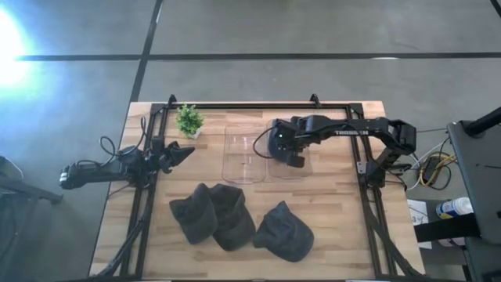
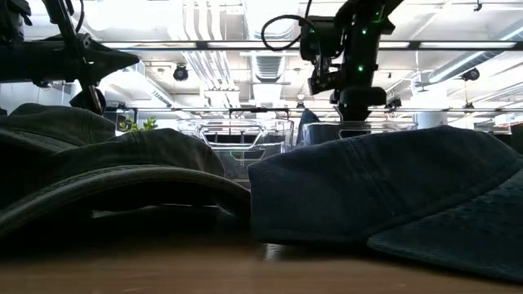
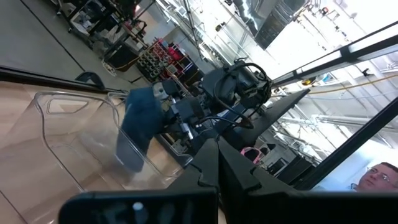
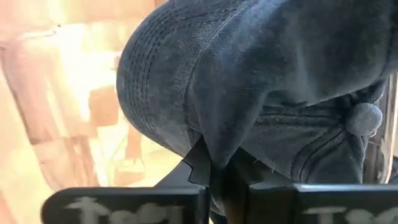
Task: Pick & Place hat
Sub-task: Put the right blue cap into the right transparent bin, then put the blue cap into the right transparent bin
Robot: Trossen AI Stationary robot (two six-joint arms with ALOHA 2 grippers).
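The left end effector [image 1: 185,151] waits pinched shut over the worktop's [image 1: 337,227] left side beside a small plant [image 1: 189,120], three hats [image 1: 231,221] lie in front, and the right end effector [image 1: 272,143] grips a dark hat [image 4: 261,81] above the clear bin [image 1: 241,157], mostly hiding it.

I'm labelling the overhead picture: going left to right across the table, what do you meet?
Left gripper → small potted plant → clear plastic bin → right gripper holding a dark blue cap over the bin; nearer the front edge, three more caps.
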